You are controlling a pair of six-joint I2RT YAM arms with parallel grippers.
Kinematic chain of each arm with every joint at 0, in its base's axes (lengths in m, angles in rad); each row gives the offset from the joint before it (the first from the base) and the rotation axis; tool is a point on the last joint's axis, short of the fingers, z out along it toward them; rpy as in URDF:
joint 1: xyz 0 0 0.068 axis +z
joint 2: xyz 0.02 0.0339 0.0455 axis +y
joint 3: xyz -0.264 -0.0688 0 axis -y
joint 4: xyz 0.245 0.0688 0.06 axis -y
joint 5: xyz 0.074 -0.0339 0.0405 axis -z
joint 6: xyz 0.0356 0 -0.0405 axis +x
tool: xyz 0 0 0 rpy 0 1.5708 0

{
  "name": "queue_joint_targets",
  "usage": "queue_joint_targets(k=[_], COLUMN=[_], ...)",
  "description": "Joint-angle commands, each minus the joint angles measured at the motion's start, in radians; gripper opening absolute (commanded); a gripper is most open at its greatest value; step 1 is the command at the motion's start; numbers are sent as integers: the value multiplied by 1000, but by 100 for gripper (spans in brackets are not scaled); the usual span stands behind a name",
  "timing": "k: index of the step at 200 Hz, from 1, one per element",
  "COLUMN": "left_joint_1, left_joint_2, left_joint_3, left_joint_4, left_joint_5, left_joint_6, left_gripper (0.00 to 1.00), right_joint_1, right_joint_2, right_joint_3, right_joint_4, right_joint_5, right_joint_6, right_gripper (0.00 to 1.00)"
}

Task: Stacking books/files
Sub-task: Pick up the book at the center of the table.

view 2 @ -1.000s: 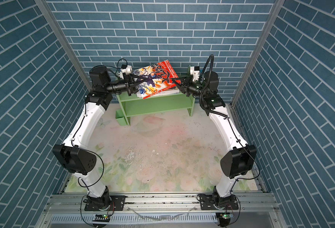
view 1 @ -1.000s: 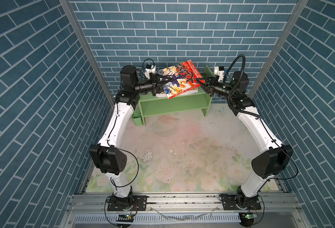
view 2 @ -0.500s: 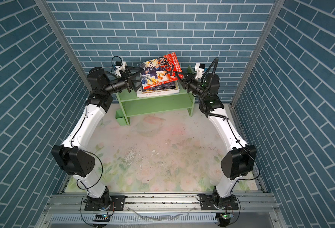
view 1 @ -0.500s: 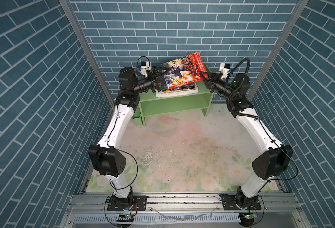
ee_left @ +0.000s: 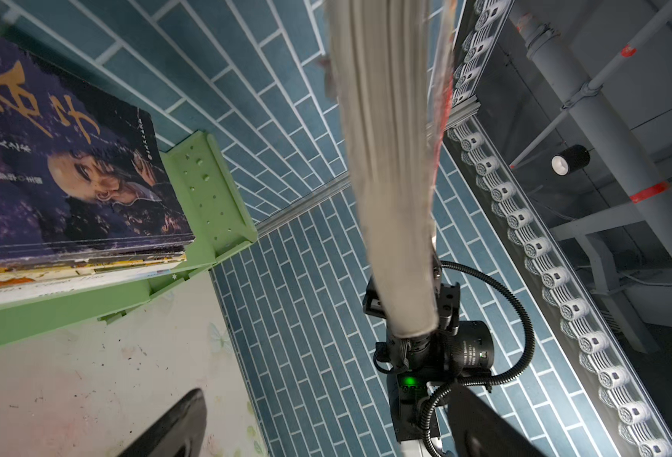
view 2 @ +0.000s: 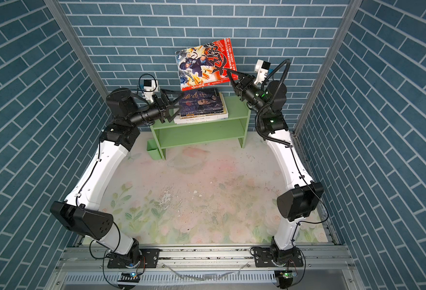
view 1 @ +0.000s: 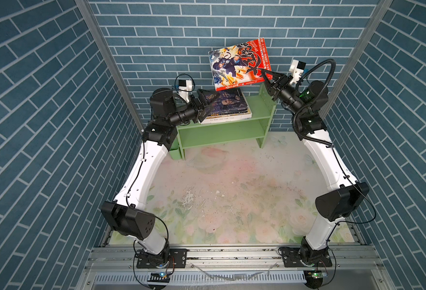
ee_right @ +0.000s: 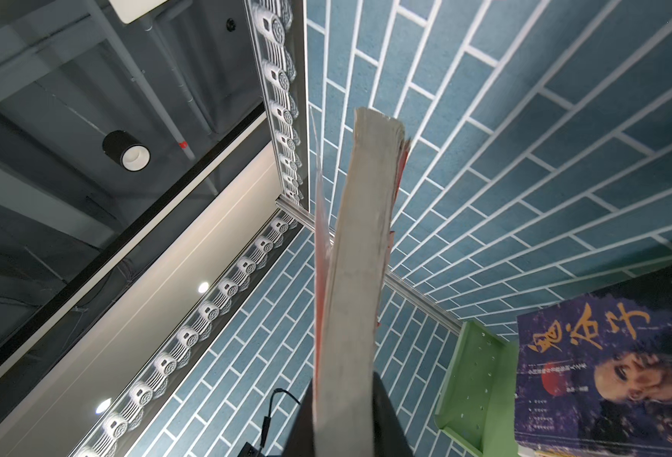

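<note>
The red comic book hangs tilted up in front of the back wall, above the shelf. My right gripper is shut on its lower right corner. In the right wrist view the book's page edge runs up from my shut right gripper. A stack of books, purple cover on top, lies on the light green shelf. My left gripper stands open at the stack's left edge, with nothing between its fingers.
A small green box sits by the shelf's left foot. The floral mat covers the table in front. Blue brick walls close in on three sides, and a metal rail runs along the front.
The left gripper let go of the red comic and opened, staying beside the stack. The right gripper carried the comic up and tipped it more upright.
</note>
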Motion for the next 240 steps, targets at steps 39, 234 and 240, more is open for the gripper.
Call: queue_joint_targets(k=[39,234,240], left_joint_1=[-3,-9,-8], left_joint_2=[59,258,262], left_joint_3=[42,361,356], left_joint_4=[199,-134,-121], left_joint_5=[-57,-109,-111], left_joint_6=[-119,112,108], left_gripper=[95,0,0], right_joint_1=[20,42,41], right_joint_2=[1,29,25], right_joint_3=[44,-60,-71], right_joint_4=[78,-172,-188], right_joint_5=[-30,117,138], right_joint_6=[41,-162,-185], right_gripper=[0,38,43])
